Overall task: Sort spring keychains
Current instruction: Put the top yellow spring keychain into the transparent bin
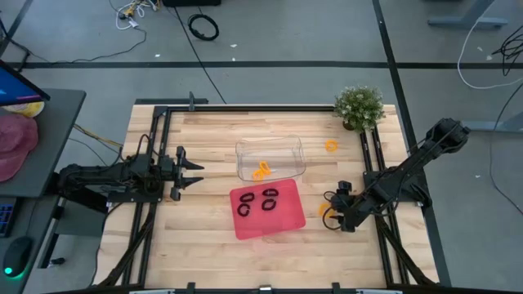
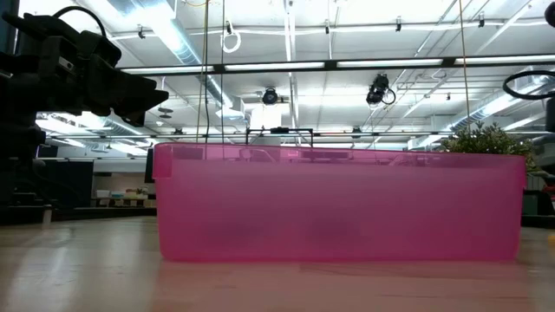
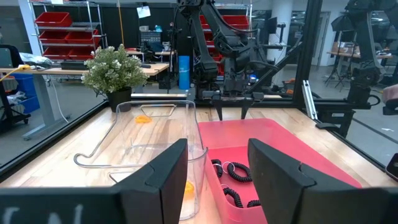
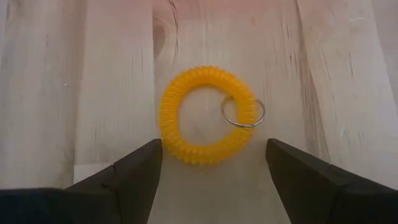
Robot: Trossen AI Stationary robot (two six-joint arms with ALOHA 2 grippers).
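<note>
R gripper (image 4: 211, 158) jaws spread wide, orange keychain (image 4: 207, 115) on table just ahead, untouched

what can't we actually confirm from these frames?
- Low view: the translucent red plastic tray's wall hides the black keychains, and the right end effector is mostly out of frame.
- High view: the orange coiled spring keychain at the right end effector is half covered by the arm.

Grey floor (image 1: 270, 33) with a black cable coil (image 1: 203, 27) at 12 o'clock; shelving with red bins (image 3: 59, 25); white ceiling with strip lights (image 2: 390, 62).
</note>
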